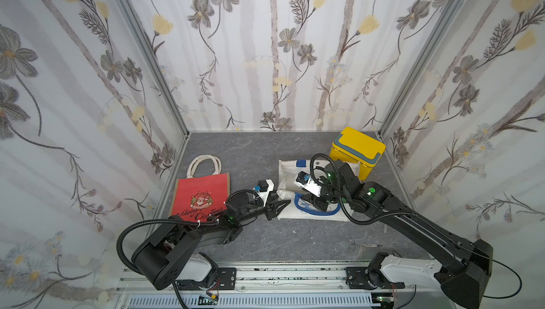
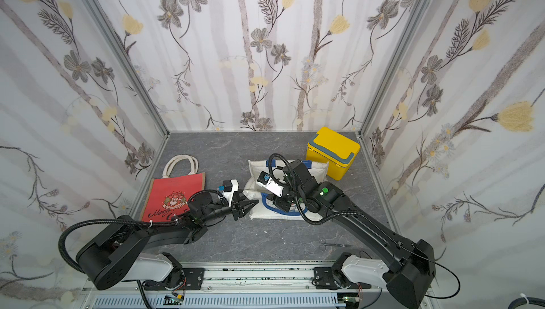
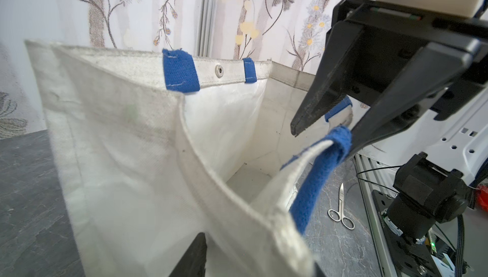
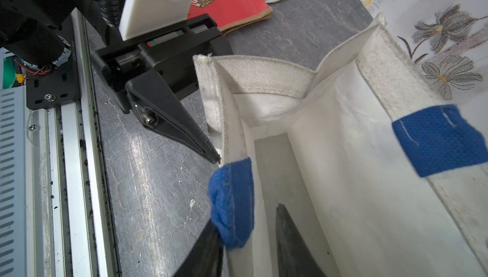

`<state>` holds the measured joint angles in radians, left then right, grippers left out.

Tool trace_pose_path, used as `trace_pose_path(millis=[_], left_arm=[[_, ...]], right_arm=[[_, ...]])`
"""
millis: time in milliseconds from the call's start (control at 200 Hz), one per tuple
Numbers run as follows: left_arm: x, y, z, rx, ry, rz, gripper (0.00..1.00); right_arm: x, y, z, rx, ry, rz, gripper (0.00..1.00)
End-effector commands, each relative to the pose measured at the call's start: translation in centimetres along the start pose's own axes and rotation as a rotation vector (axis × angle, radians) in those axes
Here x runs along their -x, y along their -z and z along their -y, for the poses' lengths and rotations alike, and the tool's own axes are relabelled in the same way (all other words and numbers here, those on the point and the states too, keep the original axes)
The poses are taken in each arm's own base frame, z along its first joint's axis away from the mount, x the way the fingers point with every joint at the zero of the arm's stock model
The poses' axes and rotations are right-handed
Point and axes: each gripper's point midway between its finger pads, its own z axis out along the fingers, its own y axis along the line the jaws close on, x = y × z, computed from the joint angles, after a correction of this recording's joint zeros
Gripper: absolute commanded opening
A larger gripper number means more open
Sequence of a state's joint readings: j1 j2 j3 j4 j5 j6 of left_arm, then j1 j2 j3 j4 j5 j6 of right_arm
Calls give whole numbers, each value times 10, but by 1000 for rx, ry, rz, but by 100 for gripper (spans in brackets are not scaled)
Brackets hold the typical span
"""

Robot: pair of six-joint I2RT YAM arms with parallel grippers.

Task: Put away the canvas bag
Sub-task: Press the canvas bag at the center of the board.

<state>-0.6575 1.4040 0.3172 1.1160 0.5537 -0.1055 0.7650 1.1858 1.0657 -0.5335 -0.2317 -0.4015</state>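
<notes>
**A:** Status of the canvas bag [image 1: 287, 175]?

**B:** Open-mouthed on the table [image 1: 265, 233], between both tools. The left gripper [image 1: 278, 204] straddles its near corner wall; whether it pinches, I cannot tell. The right gripper [image 3: 323, 133] has jaws parted around the rim and blue handle [image 3: 317, 178], clamping nothing.

**A:** Stowed?

**B:** No. Neither folded nor housed. The yellow box [image 1: 358, 148], lid shut, sits just beyond the right gripper. I judge most of the job remains.
</notes>
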Motion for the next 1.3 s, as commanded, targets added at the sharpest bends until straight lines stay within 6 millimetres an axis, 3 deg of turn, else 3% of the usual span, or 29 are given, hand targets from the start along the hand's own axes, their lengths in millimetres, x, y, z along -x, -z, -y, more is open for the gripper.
trace_pose_path(millis=[0, 195, 355, 410, 475, 719, 759, 789, 914, 1039, 1164, 1299], left_arm=[[14, -4, 9, -44, -21, 49, 42], [17, -4, 10, -44, -2, 39, 21], [13, 7, 10, -1, 19, 10, 11], [10, 13, 12, 1, 29, 5, 0], [2, 17, 13, 1, 60, -5, 0], [-1, 33, 24, 14, 128, 36, 0], [-2, 33, 24, 27, 128, 26, 0], [-3, 33, 26, 29, 127, 21, 0], [1, 36, 33, 32, 150, 26, 0], [0, 41, 28, 70, 166, 29, 0], [-6, 38, 25, 89, 176, 4, 0], [1, 50, -10, 299, 212, 76, 0]], right_arm=[[6, 0, 6, -28, 3, 30, 37], [8, 12, 15, -79, -19, 53, 56], [14, 23, 19, -113, -31, 82, 78], [17, 23, 17, -99, -30, 99, 83], [21, 21, 12, -64, -28, 113, 87], [39, 15, -5, 60, -17, 168, 89], [42, 15, -7, 75, -22, 171, 91], [44, 13, -7, 79, -30, 166, 100], [53, 15, -7, 92, -57, 155, 100], [60, 20, -12, 107, -39, 197, 100], [52, 9, -12, 75, -23, 148, 100], [37, 1, -12, 71, -43, 75, 92]])
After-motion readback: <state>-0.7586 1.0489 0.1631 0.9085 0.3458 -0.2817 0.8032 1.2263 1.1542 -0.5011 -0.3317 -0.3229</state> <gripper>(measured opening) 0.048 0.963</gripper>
